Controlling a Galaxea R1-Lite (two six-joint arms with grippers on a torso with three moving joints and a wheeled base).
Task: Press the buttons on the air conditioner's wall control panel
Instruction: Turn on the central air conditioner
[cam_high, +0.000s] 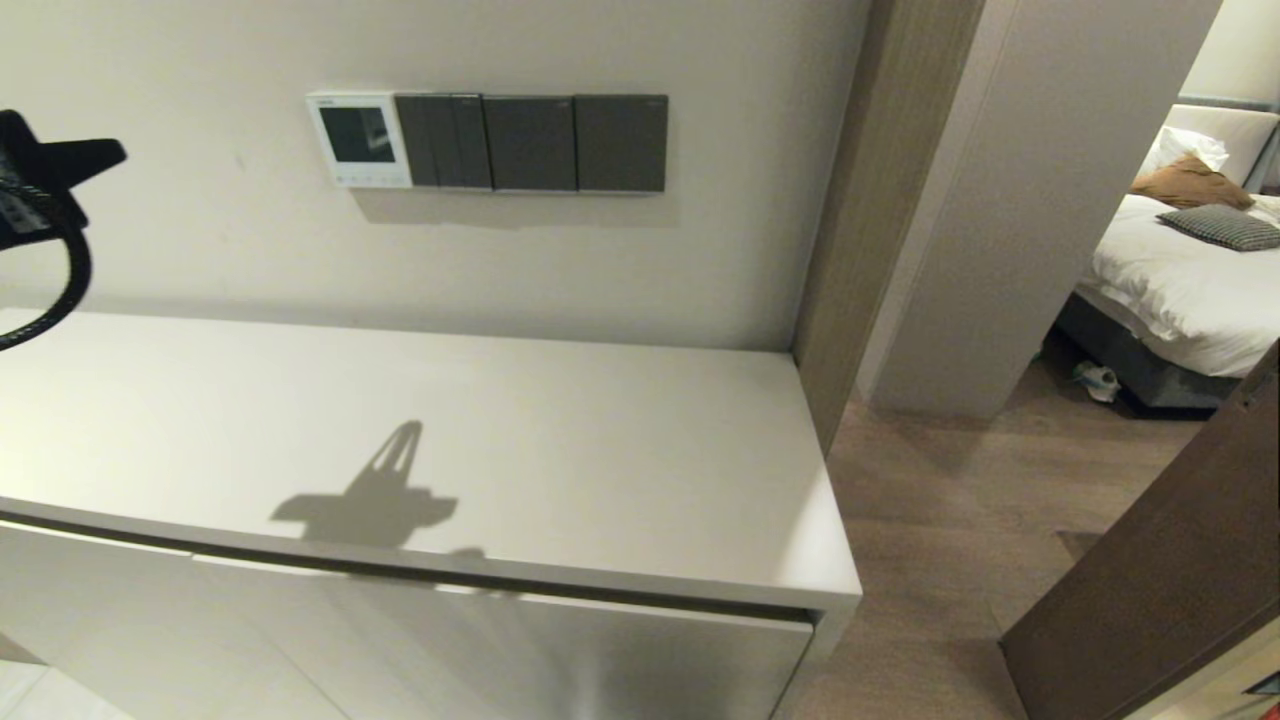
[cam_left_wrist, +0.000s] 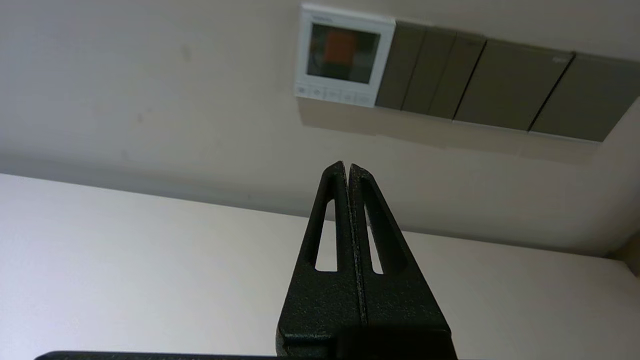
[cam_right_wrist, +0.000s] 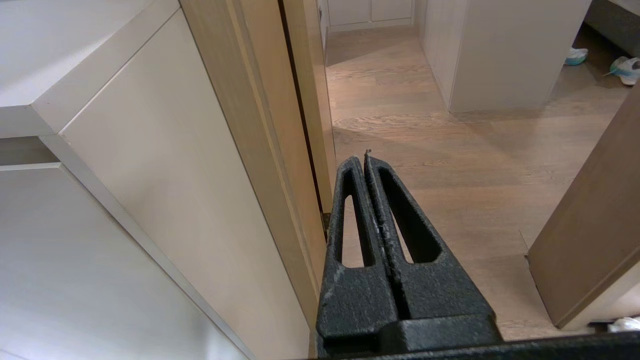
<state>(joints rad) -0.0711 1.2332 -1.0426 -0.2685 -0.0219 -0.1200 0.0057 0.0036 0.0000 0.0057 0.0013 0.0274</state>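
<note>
The white air conditioner control panel (cam_high: 359, 139) with a dark screen hangs on the wall above the cabinet; it also shows in the left wrist view (cam_left_wrist: 344, 55). Its row of tiny white buttons (cam_high: 363, 180) runs along its bottom edge, also in the left wrist view (cam_left_wrist: 335, 94). My left gripper (cam_left_wrist: 348, 166) is shut and empty, held in the air above the cabinet top, below the panel and well short of the wall. In the head view only part of the left arm shows at the left edge. My right gripper (cam_right_wrist: 361, 159) is shut and empty, low beside the cabinet's end, over the floor.
Three dark grey switch plates (cam_high: 531, 143) sit right of the panel. A white cabinet top (cam_high: 560, 450) lies under the wall. A wooden door frame (cam_high: 840, 220) stands at the right, with a wood floor (cam_high: 930, 520), a brown door (cam_high: 1170, 590) and a bed (cam_high: 1180, 280) beyond.
</note>
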